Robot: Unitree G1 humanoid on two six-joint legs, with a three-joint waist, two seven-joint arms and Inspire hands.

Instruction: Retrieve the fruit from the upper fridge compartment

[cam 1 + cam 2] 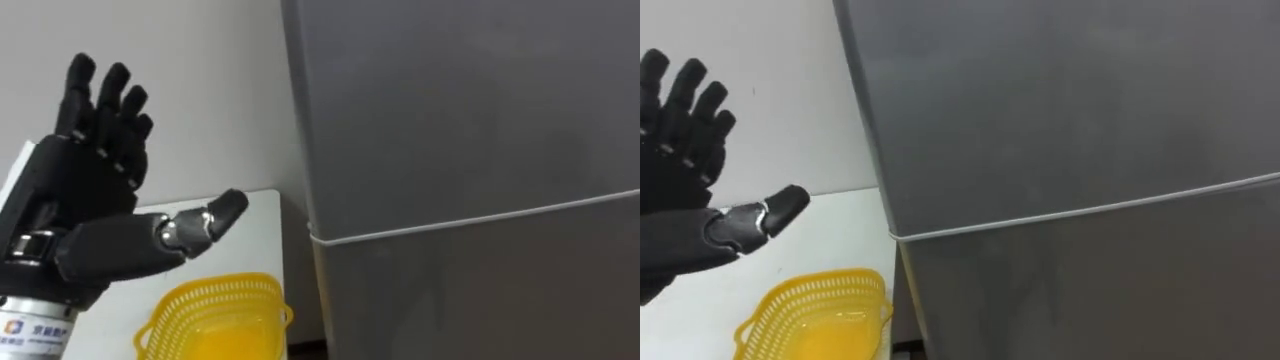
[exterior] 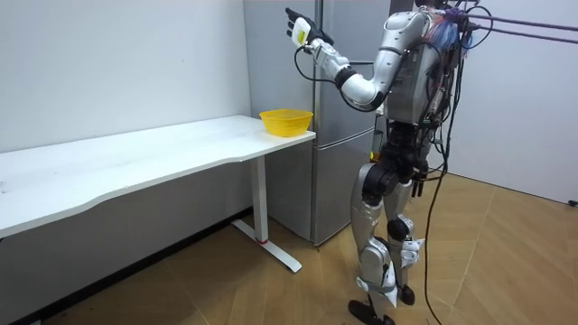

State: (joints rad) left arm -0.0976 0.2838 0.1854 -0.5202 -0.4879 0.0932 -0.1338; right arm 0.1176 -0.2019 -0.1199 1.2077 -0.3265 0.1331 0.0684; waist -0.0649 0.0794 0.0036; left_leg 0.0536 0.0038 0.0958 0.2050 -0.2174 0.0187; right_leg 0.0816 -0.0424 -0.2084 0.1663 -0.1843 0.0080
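While the robot stands upright on the wooden plank floor (image 2: 226, 280), facing the appliance at the table's end, the items read as follows.

Item 1: tall grey metal two-door fridge (image 1: 460, 120). Its upper door (image 1: 450, 100) is closed flush, and so is the lower door (image 1: 480, 300). A thin pale seam (image 1: 470, 225) runs across between them. Whatever is stored in the upper compartment lies behind that closed door and cannot be seen.

Item 2: black five-fingered left hand (image 1: 90, 190), raised to about head height. The palm faces the fridge and the fingers are straight and spread apart. The thumb (image 1: 200, 225) juts out sideways toward the fridge's edge. The hand holds nothing and stands apart from the door, touching no surface.

Item 3: right hand (image 2: 418, 185), hanging low beside the hip in the room view.

Item 4: yellow perforated plastic basket (image 1: 215, 292), a shallow bowl shape. It sits on the table's end nearest the fridge, below the raised left hand. No contents can be made out.

Item 5: long white table (image 1: 255, 240) on a white leg frame. It is set against the plain white wall (image 1: 220, 90), with its end just beside the fridge.
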